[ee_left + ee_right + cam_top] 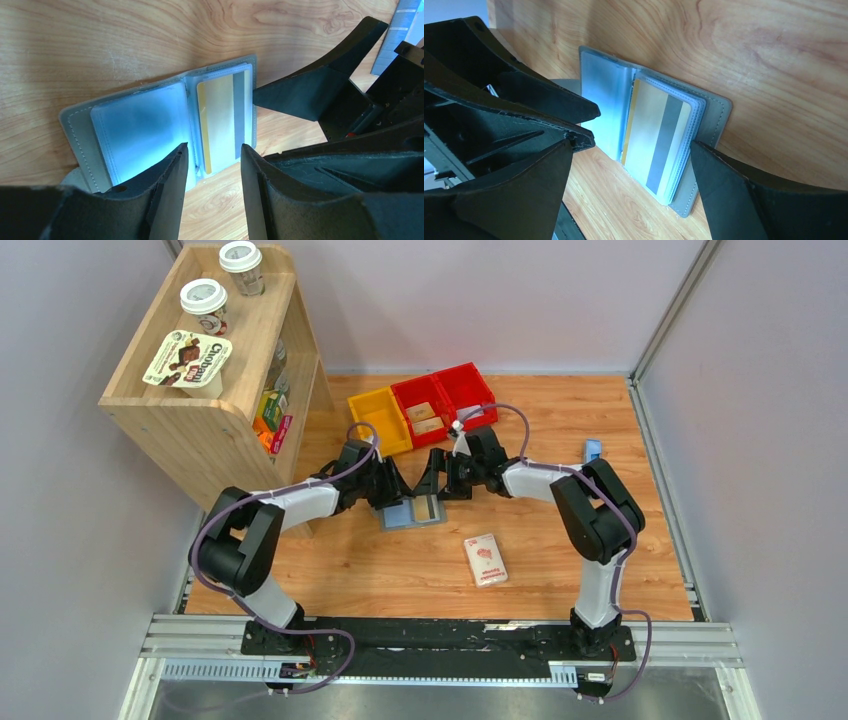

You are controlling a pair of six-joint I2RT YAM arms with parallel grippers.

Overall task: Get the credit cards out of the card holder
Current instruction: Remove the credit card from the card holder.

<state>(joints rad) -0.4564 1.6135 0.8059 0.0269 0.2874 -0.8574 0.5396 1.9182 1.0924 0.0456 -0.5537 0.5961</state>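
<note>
Plainly, the card holder lies spread open on the table, with both arms bent over it. Its left half shows a pale blue pocket that looks empty. Its right half carries the credit cards, the top one tan with a grey stripe, tucked in a clear sleeve. The left gripper hangs over the holder's edge by the spine, fingers apart with nothing between them. The right gripper stands wide apart too, straddling the card-bearing half, one finger near the spine and the other beyond the outer edge.

The step in hand appears to be getting a first hold on the top card. To do it well, the left arm would likely press the empty half flat close to the spine, so the holder neither slides nor folds. The right should then catch only the card's exposed edge and draw it along the sleeve. Which end the sleeve opens at cannot be told. Pinching sleeve and card together would probably lift the whole holder. The grippers sit very near each other, so a bump is a risk.
</note>
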